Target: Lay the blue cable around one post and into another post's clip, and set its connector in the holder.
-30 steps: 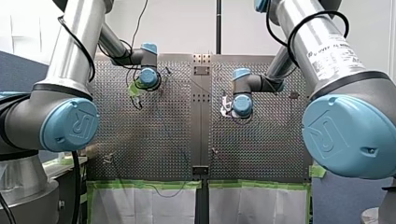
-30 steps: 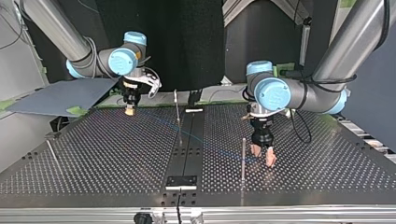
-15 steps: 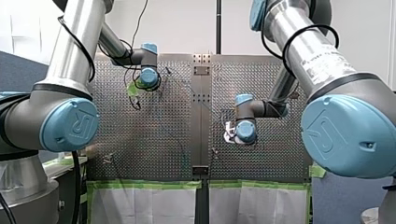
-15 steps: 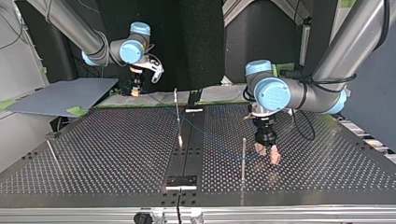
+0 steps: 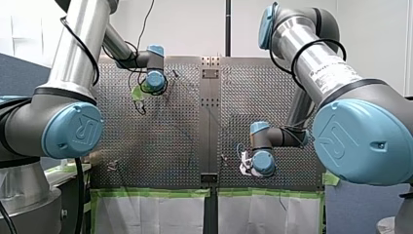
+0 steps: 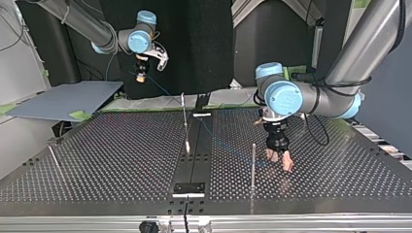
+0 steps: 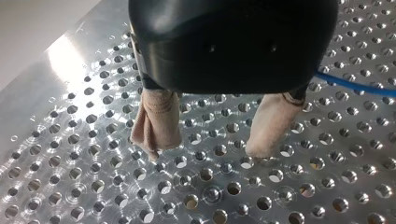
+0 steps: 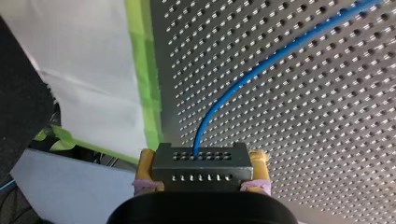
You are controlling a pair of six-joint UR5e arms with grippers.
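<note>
Big perforated table point(image 6: 97, 160), with a grey sheet point(image 6: 63, 99) off its edge at the top view's left. A thin post point(image 6: 253, 165) stands just beside my left claw point(image 6: 281, 162), and a second post point(image 6: 184, 121) is near the middle. The left claw's beige fingers point(image 7: 156, 121) are spread wide, tips right down at the table with nothing between them. The blue cable point(image 8: 280, 54) passes behind it. My right claw point(image 6: 141, 76) is pinching the black connector point(image 8: 201, 167), cable trailing down to the table. Versus a second ago, the right arm has pulled back and up off the table, and the left barely budged.
</note>
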